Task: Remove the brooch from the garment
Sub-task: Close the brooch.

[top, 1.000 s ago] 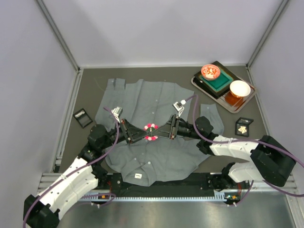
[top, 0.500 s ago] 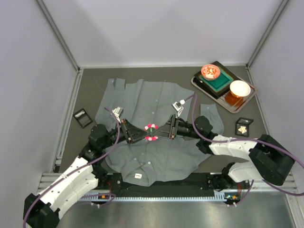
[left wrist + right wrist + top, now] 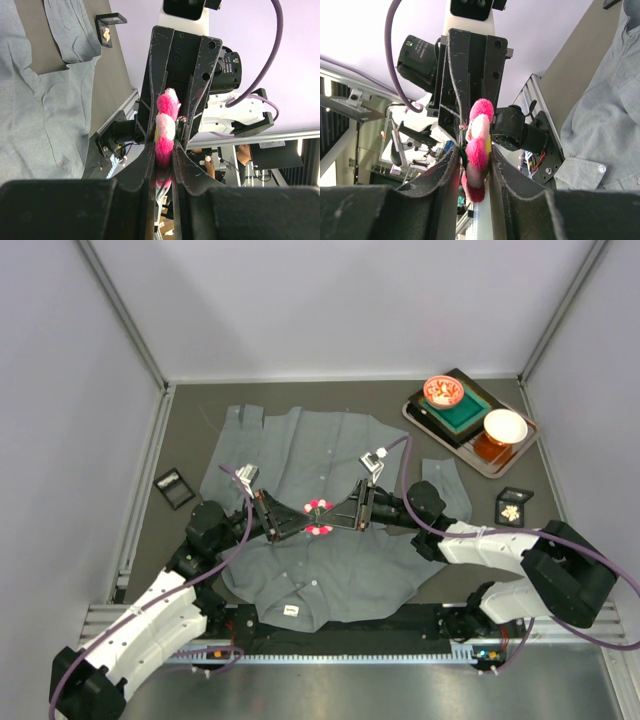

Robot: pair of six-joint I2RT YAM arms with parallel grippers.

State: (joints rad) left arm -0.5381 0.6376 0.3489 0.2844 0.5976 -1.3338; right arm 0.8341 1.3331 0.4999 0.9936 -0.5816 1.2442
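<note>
Two grippers: my left gripper (image 3: 298, 523) and my right gripper (image 3: 341, 516) meet tip to tip over the middle of the garment (image 3: 300, 445), one coming in from the left and one from the right.
Left gripper: narrow. In my left wrist view its fingers (image 3: 145, 162) press on both sides of the lower part of the brooch (image 3: 165, 125).
Right gripper: narrow too. In my right wrist view its fingers (image 3: 451, 162) squeeze the brooch from the opposite end.
Brooch: a fluffy pink and white flower, caught between my two grippers and sitting above the shirt front near the button line.
Pin: the brooch is free of the cloth.
Garment: a grey button-up shirt spread flat on the dark surface (image 3: 185, 435), with its collar toward the near edge and a sleeve lying out to the right.
Tray (image 3: 415, 413): at the far right, well apart from the shirt. It carries a pink bowl (image 3: 442, 392), a green block (image 3: 462, 412) and a white bowl (image 3: 504, 426).
Left box (image 3: 174, 489): small and black, on the surface just left of the shirt.
Right box (image 3: 513, 507): small and black with pale pieces inside, right of the sleeve.
</note>
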